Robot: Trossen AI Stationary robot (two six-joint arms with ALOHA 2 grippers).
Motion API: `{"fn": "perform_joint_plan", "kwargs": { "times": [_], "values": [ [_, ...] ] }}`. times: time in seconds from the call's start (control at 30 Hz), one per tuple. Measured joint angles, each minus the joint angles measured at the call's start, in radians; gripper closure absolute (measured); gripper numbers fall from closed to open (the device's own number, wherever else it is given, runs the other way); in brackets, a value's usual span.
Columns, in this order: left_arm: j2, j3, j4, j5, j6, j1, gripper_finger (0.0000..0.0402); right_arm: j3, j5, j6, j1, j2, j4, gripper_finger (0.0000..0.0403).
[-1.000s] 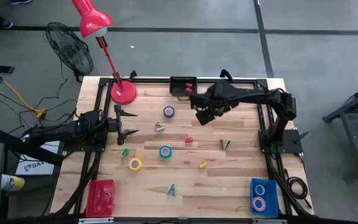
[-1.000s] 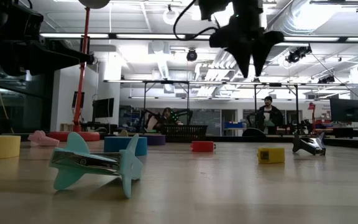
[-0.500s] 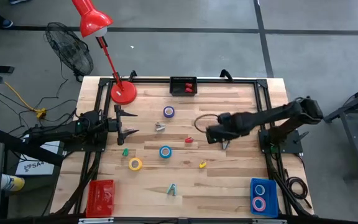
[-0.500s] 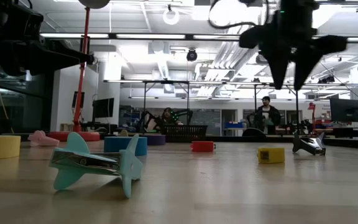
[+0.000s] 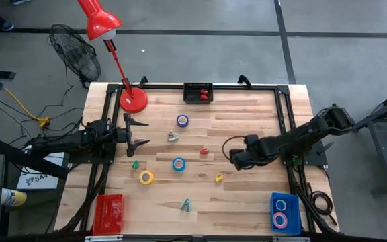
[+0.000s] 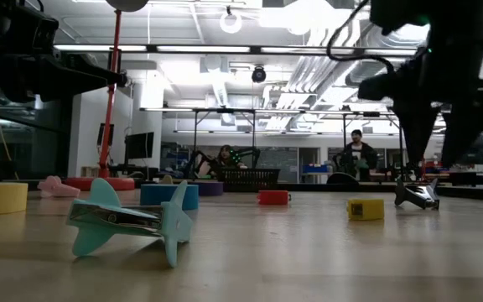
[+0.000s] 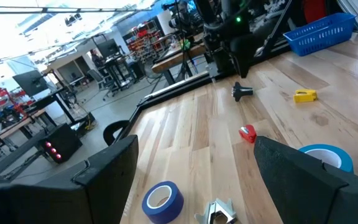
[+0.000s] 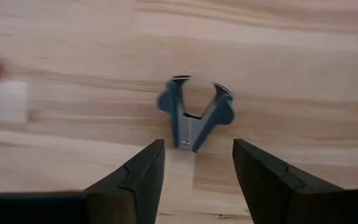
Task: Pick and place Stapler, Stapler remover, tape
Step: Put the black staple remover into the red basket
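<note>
The desk (image 5: pixel 247 195) carries most of the task's things loose, so the sorting looks early. The blue basket (image 5: pixel 286 214), in the near corner on the right arm's side, holds two rolls of tape, one blue (image 5: pixel 281 206) and one pink (image 5: pixel 281 220). The red basket (image 5: pixel 109 212), in the near corner on the left arm's side, shows nothing I can make out inside. The black tray (image 5: pixel 199 93) at the far edge holds red items.

Left to move: a purple roll (image 5: pixel 182 121), a blue roll (image 5: pixel 179 164) and a yellow roll (image 5: pixel 146 177); then staple removers in silver (image 5: pixel 173 137), teal (image 5: pixel 186 205) and dark blue-grey (image 8: pixel 195 117); small red (image 5: pixel 204 151), yellow (image 5: pixel 219 178) and green (image 5: pixel 136 164) pieces that may be staplers.

The right end effector hangs directly above the dark remover, fingers (image 8: pixel 132 180) spread to either side of it, not touching. The left end effector (image 5: pixel 138 134) waits spread near the silver remover, holding nothing.

Writing: a white label off the desk beside the left arm, only partly legible; I cannot read it with confidence.
</note>
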Motion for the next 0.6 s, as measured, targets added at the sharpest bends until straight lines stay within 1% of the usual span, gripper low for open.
{"fn": "perform_joint_plan", "kwargs": {
  "times": [0.13,0.2,0.3,0.43,0.53,0.6],
  "values": [
    [0.0,0.0,0.0,0.0,0.0,0.0,0.0085,-0.042,-0.004,0.082,0.022,0.0,0.089,0.022],
    [0.0,0.0,0.0,0.0,0.0,0.0,0.0085,-0.061,-0.004,0.11,0.031,0.0,0.12,0.0213],
    [0.0,0.0,0.0,0.0,0.0,0.0,0.0085,-0.088,-0.004,0.143,0.037,0.0,0.18,0.0189],
    [0.0,0.0,0.0,0.0,0.0,0.0,0.0085,-0.12,0.002,0.168,0.034,0.0,0.246,0.0147],
    [0.0,0.0,0.0,0.0,0.0,0.0,0.0085,-0.123,0.009,0.167,0.016,0.002,0.222,0.0124],
    [0.0,0.0,0.0,0.0,0.0,0.0,0.0085,-0.123,0.013,0.16,0.0,0.003,0.193,0.0118]
  ]
}}
